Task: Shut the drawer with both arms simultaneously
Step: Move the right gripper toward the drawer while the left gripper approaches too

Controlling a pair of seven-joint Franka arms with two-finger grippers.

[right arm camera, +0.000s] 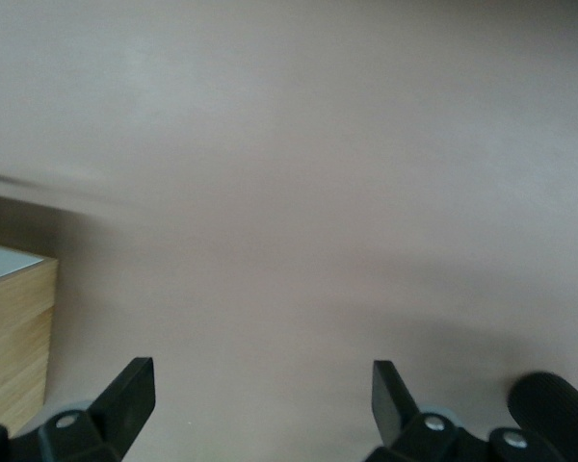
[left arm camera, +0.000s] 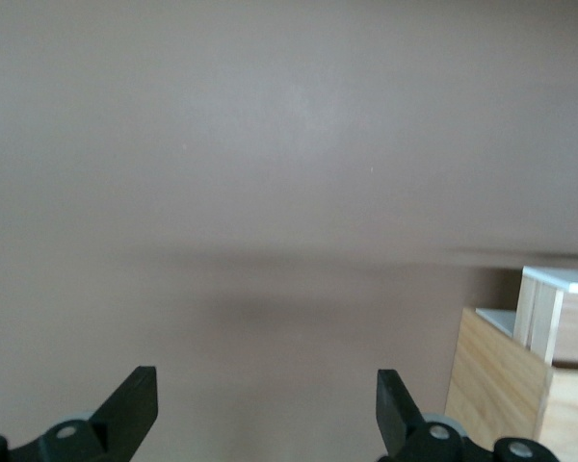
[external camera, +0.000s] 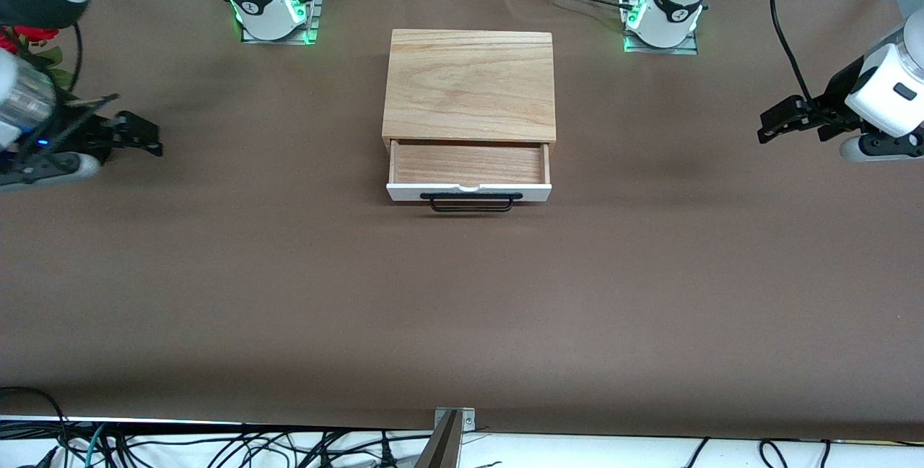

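Observation:
The drawer (external camera: 469, 165) stands pulled out of the oak-coloured box (external camera: 471, 85) in the middle of the table, its white front panel and black wire handle (external camera: 471, 203) facing the front camera. The tray is empty. My left gripper (external camera: 771, 125) hangs open and empty over the table at the left arm's end, apart from the box. My right gripper (external camera: 148, 139) hangs open and empty over the table at the right arm's end. The left wrist view shows open fingers (left arm camera: 267, 390), the box's side (left arm camera: 501, 385) and the drawer's panel edge (left arm camera: 539, 318). The right wrist view shows open fingers (right arm camera: 262, 380) and the box (right arm camera: 14, 337).
Red roses (external camera: 25, 35) show at the right arm's end of the table, partly covered by the right arm. The brown table cloth (external camera: 462, 309) spreads wide on every side of the box. Cables lie along the table edge nearest the front camera.

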